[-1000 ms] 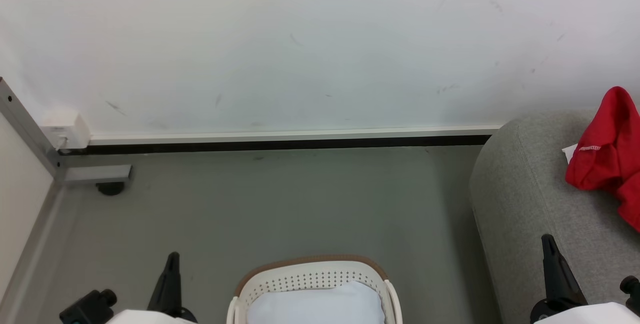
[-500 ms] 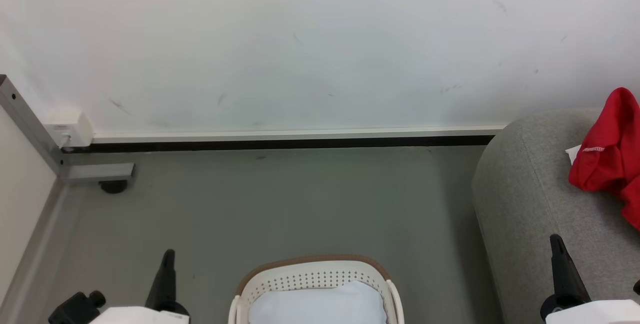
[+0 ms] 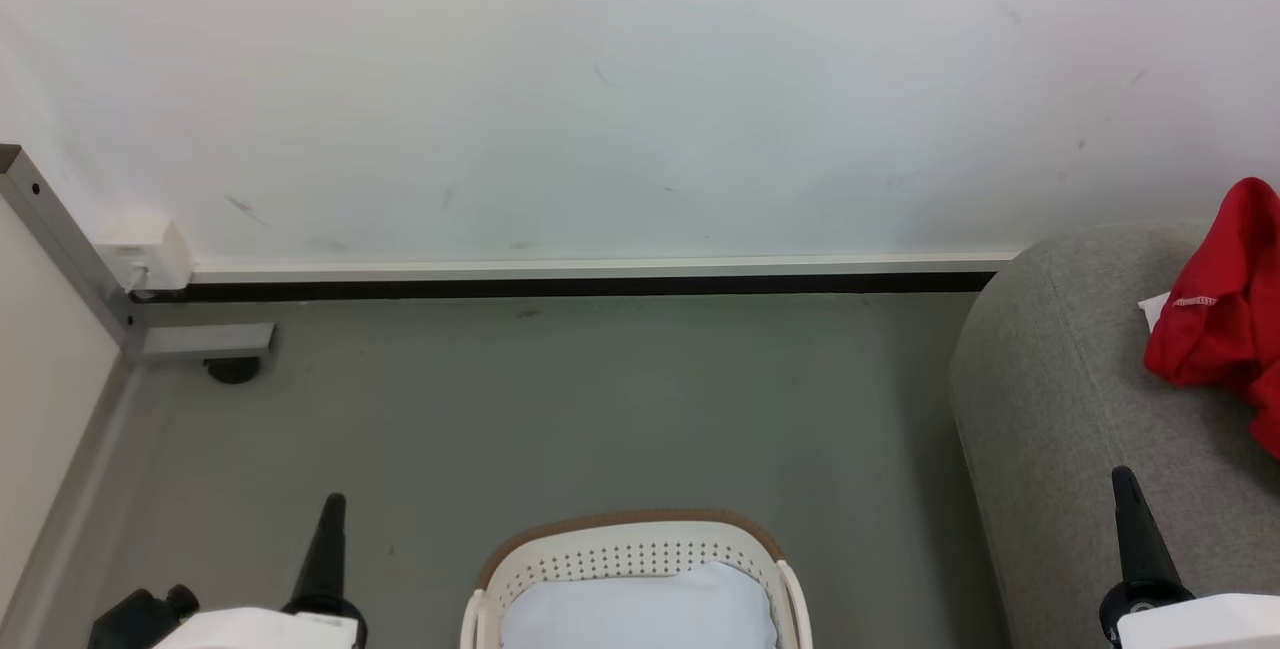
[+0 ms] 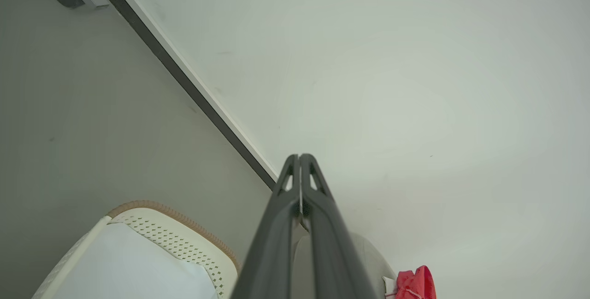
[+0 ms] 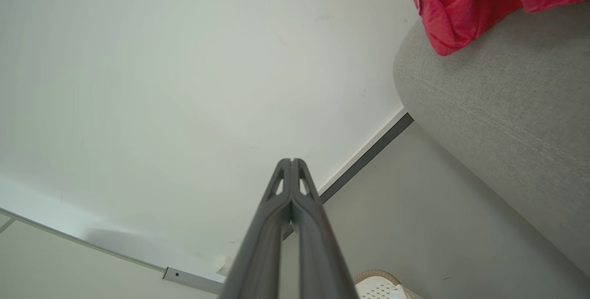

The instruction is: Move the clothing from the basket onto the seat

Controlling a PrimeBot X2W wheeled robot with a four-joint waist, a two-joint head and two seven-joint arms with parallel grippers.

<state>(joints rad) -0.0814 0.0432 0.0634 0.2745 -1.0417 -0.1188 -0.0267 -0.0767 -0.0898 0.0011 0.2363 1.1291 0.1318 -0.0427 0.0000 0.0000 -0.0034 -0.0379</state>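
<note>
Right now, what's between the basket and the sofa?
Only bare grey floor lies between the basket and the sofa. The head view shows that strip.

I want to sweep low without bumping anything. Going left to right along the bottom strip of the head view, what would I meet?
left hand, shut → basket → seat, its rounded end → right hand, shut, in front of the seat
</note>
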